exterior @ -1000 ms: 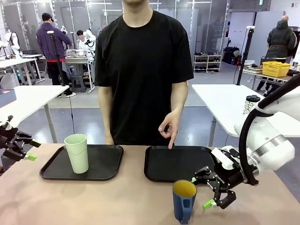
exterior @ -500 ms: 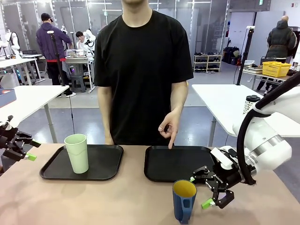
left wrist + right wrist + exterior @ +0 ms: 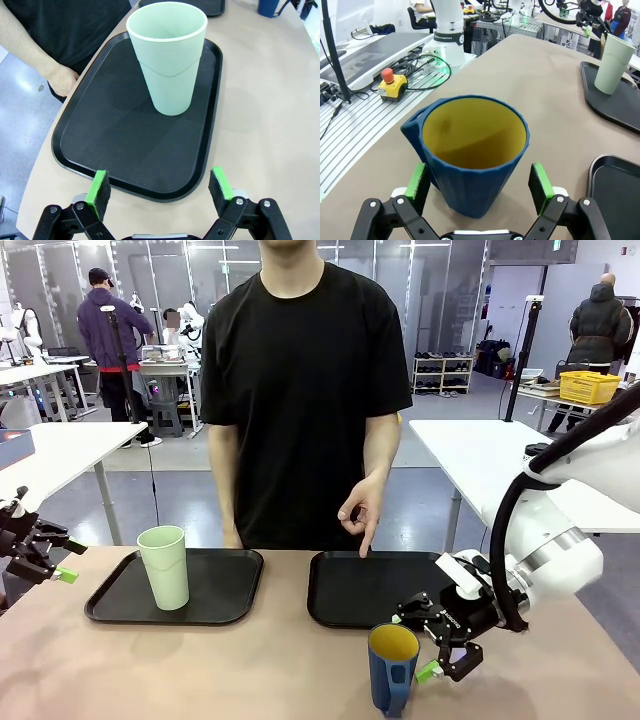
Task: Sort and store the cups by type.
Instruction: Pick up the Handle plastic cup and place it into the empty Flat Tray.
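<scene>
Mug, dark blue, yellow inside, upright on worktop, just left of right pincer; pads spread wide, gripping nothing. Left pincer far off, also spread.

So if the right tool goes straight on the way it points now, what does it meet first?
Most likely the dark blue mug: it stands upright directly ahead of the open right tool, its body between the two green pads, apparently not yet touched.

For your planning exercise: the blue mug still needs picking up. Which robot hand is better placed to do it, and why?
The right hand. It is open beside the mug, its pads either side of it in the wrist view. The left hand sits at the far left edge, facing the green cup.
</scene>
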Motion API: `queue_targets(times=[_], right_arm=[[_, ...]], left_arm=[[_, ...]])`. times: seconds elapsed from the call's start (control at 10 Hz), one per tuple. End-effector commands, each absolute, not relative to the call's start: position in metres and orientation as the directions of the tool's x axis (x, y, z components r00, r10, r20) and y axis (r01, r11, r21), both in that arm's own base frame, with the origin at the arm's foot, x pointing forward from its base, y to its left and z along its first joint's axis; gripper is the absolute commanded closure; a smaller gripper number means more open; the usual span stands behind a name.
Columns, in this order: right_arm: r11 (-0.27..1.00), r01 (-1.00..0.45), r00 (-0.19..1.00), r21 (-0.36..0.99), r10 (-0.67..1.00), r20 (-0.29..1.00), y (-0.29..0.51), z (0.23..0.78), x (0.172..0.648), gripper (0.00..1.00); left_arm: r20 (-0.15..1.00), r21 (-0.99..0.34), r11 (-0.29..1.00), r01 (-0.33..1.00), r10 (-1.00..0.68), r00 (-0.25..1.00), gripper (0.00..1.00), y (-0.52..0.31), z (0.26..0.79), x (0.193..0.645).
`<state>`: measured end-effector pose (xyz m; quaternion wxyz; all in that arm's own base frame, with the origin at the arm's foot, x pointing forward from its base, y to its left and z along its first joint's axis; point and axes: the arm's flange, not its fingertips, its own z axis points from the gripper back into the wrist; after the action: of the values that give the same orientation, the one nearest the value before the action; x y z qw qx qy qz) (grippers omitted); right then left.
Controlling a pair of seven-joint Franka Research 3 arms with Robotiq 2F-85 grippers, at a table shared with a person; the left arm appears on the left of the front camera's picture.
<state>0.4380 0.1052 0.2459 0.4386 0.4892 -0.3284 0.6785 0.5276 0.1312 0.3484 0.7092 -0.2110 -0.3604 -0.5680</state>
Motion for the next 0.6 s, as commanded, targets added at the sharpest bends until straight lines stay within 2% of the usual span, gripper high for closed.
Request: queue_targets(times=[0.0, 0.5], right_arm=[[-0.409, -0.911, -0.167, -0.057, 0.238, 0.957, 0.111, 0.234, 0.435, 0.0], [-0.443, -0.896, -0.153, -0.033, 0.237, 0.96, 0.131, 0.23, 0.436, 0.0]], left_arm=[[0.766, 0.127, 0.255, 0.959, -0.639, 0.069, 0.0, 0.133, 0.349, 0.531], [0.766, 0.127, 0.255, 0.959, -0.639, 0.069, 0.0, 0.133, 0.349, 0.531]])
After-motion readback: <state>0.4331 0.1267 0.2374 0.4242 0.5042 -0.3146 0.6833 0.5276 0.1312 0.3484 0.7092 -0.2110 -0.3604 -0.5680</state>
